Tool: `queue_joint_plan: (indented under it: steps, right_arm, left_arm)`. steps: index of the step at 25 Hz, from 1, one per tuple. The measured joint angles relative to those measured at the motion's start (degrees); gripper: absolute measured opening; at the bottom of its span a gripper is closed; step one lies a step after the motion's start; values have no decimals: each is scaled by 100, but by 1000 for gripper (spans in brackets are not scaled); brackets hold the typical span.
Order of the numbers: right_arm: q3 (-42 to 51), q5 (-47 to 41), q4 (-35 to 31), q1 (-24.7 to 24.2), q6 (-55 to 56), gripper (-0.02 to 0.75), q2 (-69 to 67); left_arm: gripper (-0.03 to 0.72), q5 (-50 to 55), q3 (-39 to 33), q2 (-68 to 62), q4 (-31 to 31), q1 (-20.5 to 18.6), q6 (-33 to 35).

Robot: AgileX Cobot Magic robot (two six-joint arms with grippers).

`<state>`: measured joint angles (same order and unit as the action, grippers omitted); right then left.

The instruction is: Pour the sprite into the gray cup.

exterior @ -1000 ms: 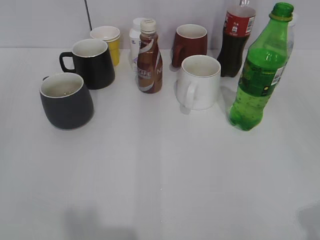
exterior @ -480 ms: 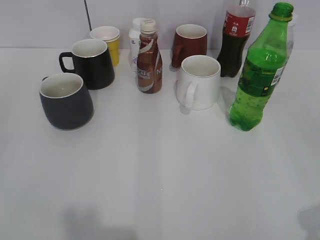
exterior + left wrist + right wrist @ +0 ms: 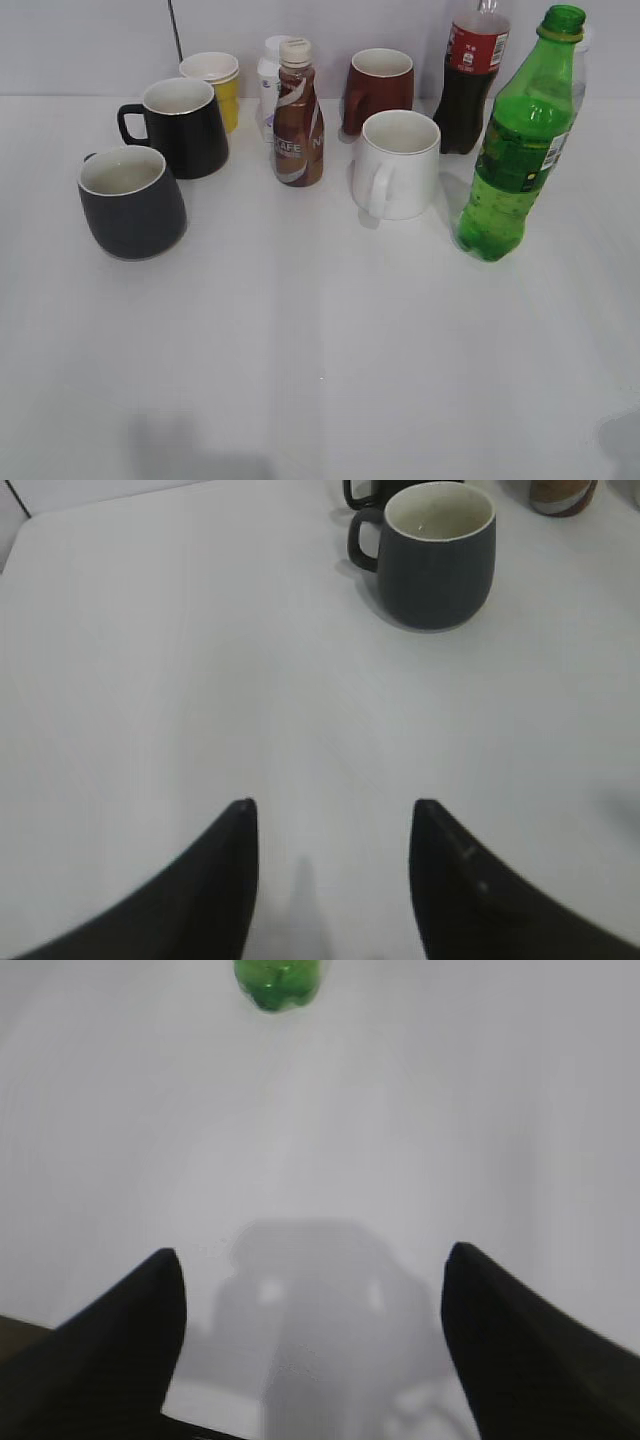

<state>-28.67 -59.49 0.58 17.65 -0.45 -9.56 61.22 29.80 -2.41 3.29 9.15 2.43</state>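
Observation:
The sprite [image 3: 515, 150], a tall green bottle with its cap on, stands upright at the right of the table; its base shows at the top of the right wrist view [image 3: 279, 982]. The gray cup [image 3: 131, 201] stands at the left, empty, with an off-white inside; it also shows in the left wrist view [image 3: 437, 555], handle to the left. My left gripper [image 3: 332, 815] is open and empty, well short of the cup. My right gripper [image 3: 312, 1260] is open and empty, well short of the bottle. Neither gripper shows in the exterior view.
Behind stand a glossy black mug [image 3: 183, 126], a yellow cup [image 3: 217, 84], a brown coffee bottle [image 3: 298, 118], a white bottle [image 3: 270, 75], a maroon mug [image 3: 379, 88], a white mug [image 3: 397, 164] and a cola bottle [image 3: 472, 80]. The white table's near half [image 3: 320, 380] is bare.

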Motion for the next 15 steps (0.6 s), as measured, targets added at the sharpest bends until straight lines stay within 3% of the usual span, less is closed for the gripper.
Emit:
queue_joint_plan:
  steps: [7,15]
  right_arm:
    - [5,-4,-10,-510,0,595,664]
    - [5,-15,-105,-547,0,594,1003]
  left_arm:
    - [371,-11,-11,279,4,-553,-2]
    - [371,-12,-11,285,38,-586,-2]
